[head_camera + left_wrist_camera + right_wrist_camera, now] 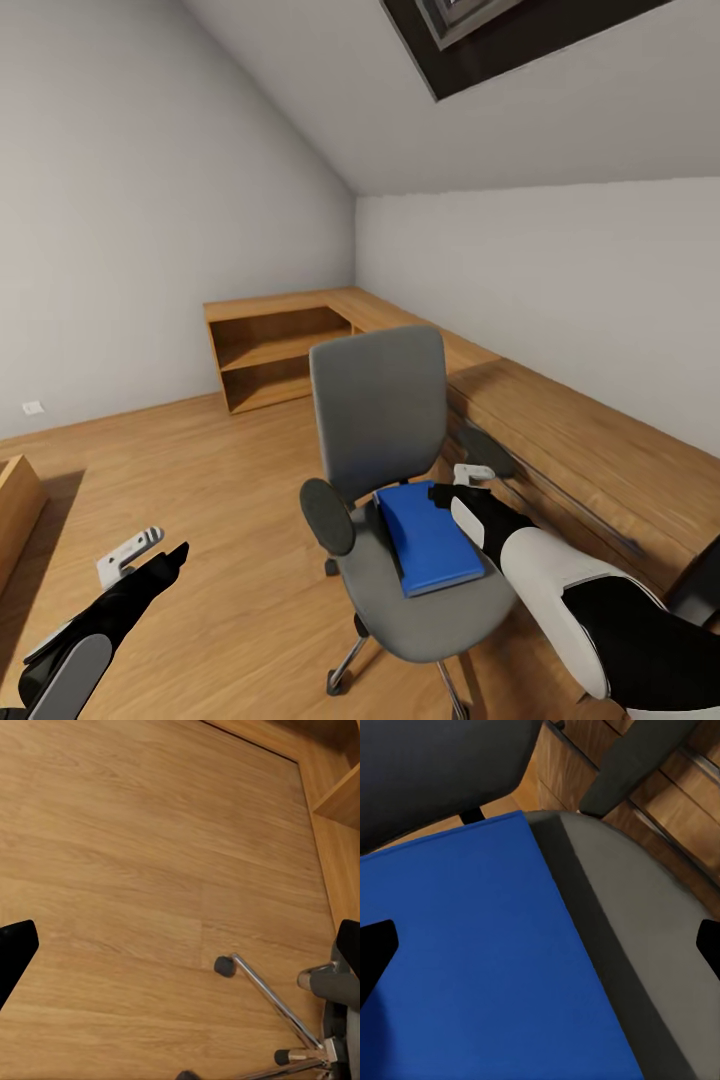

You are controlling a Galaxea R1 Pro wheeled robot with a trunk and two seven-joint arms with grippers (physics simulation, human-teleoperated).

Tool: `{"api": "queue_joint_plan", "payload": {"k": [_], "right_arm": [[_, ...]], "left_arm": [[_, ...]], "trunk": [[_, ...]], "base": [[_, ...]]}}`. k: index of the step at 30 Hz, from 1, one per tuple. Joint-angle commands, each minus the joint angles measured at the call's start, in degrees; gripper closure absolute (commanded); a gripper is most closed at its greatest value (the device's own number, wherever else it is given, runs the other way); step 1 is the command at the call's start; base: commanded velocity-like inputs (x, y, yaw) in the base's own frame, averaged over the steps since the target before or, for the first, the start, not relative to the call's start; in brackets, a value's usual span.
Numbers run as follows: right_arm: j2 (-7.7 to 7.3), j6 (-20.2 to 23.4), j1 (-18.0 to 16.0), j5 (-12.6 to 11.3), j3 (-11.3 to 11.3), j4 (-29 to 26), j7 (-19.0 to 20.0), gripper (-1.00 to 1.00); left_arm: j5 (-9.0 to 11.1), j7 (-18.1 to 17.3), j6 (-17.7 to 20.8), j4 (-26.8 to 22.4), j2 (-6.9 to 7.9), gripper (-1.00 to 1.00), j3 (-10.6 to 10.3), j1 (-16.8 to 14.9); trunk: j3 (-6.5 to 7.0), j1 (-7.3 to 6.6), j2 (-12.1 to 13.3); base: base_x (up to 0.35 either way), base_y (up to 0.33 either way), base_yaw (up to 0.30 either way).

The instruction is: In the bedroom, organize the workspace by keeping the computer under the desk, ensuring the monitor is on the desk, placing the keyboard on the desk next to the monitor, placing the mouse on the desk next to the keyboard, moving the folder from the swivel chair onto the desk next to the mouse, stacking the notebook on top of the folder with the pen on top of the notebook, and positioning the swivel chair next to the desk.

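Here the folder [430, 536] lies on the swivel chair [385, 420] directly beneath the right end effector [452, 487], spread wide and empty.

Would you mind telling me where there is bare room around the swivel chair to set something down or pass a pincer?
Bare room: the wood floor between the swivel chair, the open shelf unit and the left pincer; also the long wooden counter along the right wall. Crowded: the chair seat, where the blue folder lies and the right pincer hovers by its far corner.
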Motion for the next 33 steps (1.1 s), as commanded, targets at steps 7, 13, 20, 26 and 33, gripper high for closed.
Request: {"api": "queue_joint_plan", "payload": {"k": [7, 13, 20, 26, 33], "right_arm": [[-0.02, 0.3, 0.0, -0.5, 0.5, -0.1, -0.4, -1.00], [-0.05, 0.3, 0.0, -0.5, 0.5, -0.1, -0.4, -1.00], [-0.09, 0.3, 0.0, -0.5, 0.5, -0.1, -0.4, -1.00], [-0.10, 0.2, 0.0, -0.5, 0.5, -0.1, -0.4, -1.00], [-0.10, 0.2, 0.0, -0.5, 0.5, -0.1, -0.4, -1.00]], "left_arm": [[0.4, 0.5, 0.0, -0.1, 0.05, -1.00, -0.1, -0.1], [0.4, 0.5, 0.1, -0.1, 0.11, -1.00, 0.0, -0.1], [0.3, 0.5, 0.1, -0.1, 0.11, -1.00, -0.1, -0.1], [0.2, 0.5, 0.1, 0.0, 0.07, -1.00, -0.1, -0.1], [0.0, 0.5, 0.0, 0.6, 0.06, -1.00, -0.1, -0.1]], "trunk": [[-1.32, 1.54, -2.9], [-2.22, 2.64, -4.9], [-2.22, 2.64, -4.9], [-2.22, 2.64, -4.9], [-2.22, 2.64, -4.9]], "base": [[0.000, 0.000, 0.000], [0.000, 0.000, 0.000], [0.000, 0.000, 0.000], [0.002, 0.000, 0.000], [0.177, 0.000, 0.000]]}}
